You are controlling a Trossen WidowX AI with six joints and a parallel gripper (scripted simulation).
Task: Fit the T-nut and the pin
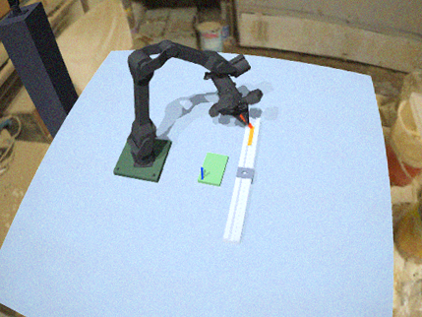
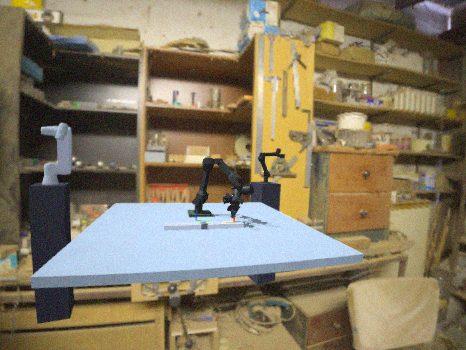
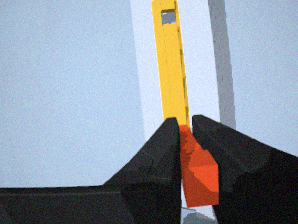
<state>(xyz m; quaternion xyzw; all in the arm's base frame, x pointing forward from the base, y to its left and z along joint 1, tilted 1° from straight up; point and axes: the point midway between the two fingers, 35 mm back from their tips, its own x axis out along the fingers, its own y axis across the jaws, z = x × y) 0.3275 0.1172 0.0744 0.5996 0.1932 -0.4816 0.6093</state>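
T-nut [image 1: 250,135] [image 2: 230,222] [image 3: 171,65], brass: long and narrow, with a small square opening near one end; seen over the aluminum rail, its length running roughly with the slot. Whether it sits beneath the slot's lips, I cannot tell. Position: toward one end of the rail, apart from the bracket.

Orange handle [image 1: 250,125] [image 2: 234,219] [image 3: 202,185], one: at the nut's other end, leaning in my top view.

End effector [image 1: 248,124] [image 2: 233,216] [image 3: 184,125], one, black: narrow, closed on the orange handle, which shows between its two fingers in my wrist view.

Aluminum rail [image 1: 236,216] [image 2: 180,228] [image 3: 200,50], slotted lengthwise: lying on the worktop [image 1: 134,237] [image 2: 225,255], pale blue.

Bracket [image 1: 249,175] [image 2: 204,226], dark gray, with one hole: set across the rail, its hole clear of the nut.

Green tray [image 1: 215,165] [image 2: 206,220], flat, one: beside the rail, on the side of my arm's base.

Blue pin [image 1: 202,173] [image 2: 196,216], one: upright at the tray's edge nearer that base.

Arm [image 1: 142,104] [image 2: 203,185], black, six-joint: arched over toward the rail, mounted on a dark green base plate [image 1: 125,169] [image 2: 191,214].
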